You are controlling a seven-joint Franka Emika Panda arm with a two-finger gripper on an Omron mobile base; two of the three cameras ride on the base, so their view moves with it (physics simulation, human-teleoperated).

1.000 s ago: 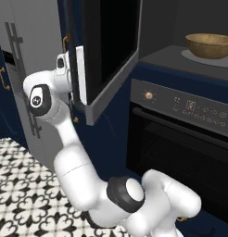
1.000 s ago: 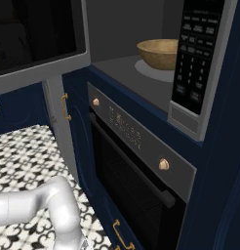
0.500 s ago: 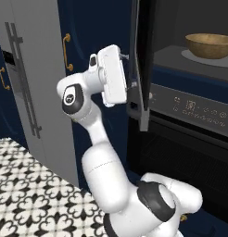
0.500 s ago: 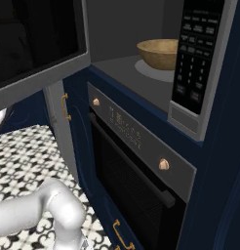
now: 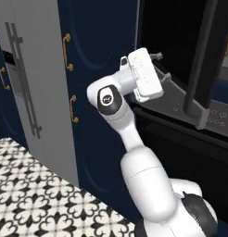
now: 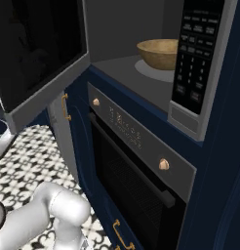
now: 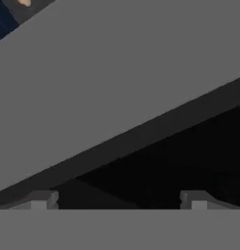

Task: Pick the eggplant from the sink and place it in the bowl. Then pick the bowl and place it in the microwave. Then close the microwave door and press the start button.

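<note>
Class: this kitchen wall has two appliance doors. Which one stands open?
The grey-framed black-glass microwave door, swung out leftward, with the wooden bowl visible inside. The black oven door below, under its knob panel, sits shut.

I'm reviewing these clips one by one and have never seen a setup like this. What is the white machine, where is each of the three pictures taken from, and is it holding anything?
The white machine is a jointed robot arm on a driving base, in a computer-rendered kitchen. Two pictures come from cameras on the base, looking forward from the arm's left and right. The third looks along the gripper, whose two light grey fingertips stand wide apart with nothing between them, right up against the grey frame of the microwave door. The door stands partly open. Inside the microwave sits the wooden bowl; what is in it cannot be seen. Below is a black oven.
</note>
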